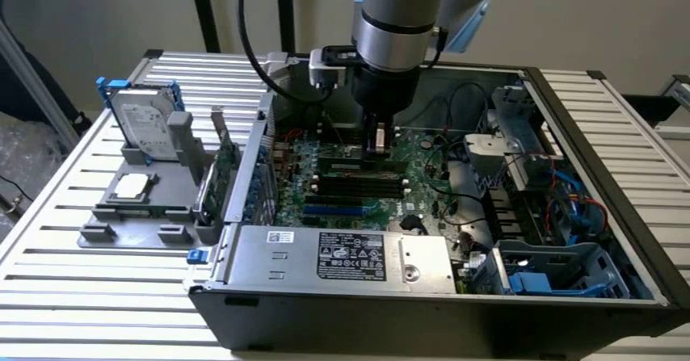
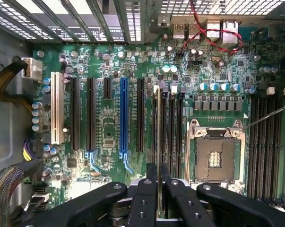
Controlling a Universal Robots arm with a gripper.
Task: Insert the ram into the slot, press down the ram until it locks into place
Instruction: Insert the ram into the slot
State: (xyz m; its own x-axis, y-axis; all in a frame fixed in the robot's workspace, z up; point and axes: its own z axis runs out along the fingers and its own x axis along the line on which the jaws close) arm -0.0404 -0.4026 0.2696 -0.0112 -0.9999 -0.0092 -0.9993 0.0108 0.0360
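My arm reaches down into the open case [image 1: 356, 316] on the slatted table [image 1: 97, 296], its gripper [image 1: 379, 147] low over the motherboard [image 1: 356, 199].

In the wrist view, the gripper [image 2: 159, 172] is clamped on the ram [image 2: 159, 127], a finger [image 2: 151, 176] pressed to each face. The ram stands on edge and runs lengthwise along the outermost of the black memory slots [image 2: 172, 127]. That bank lies just beside the CPU socket [image 2: 217, 153]. The blue card slot [image 2: 123, 118] is on the ram's other side. I cannot tell from here whether the ram is fully seated or whether its end latches have closed.

At the exterior view's left, outside the case, a hard drive [image 1: 145, 127] stands upright on a grey holder [image 1: 135, 207]. The labelled power supply [image 1: 345, 256] sits at the near edge of the case.
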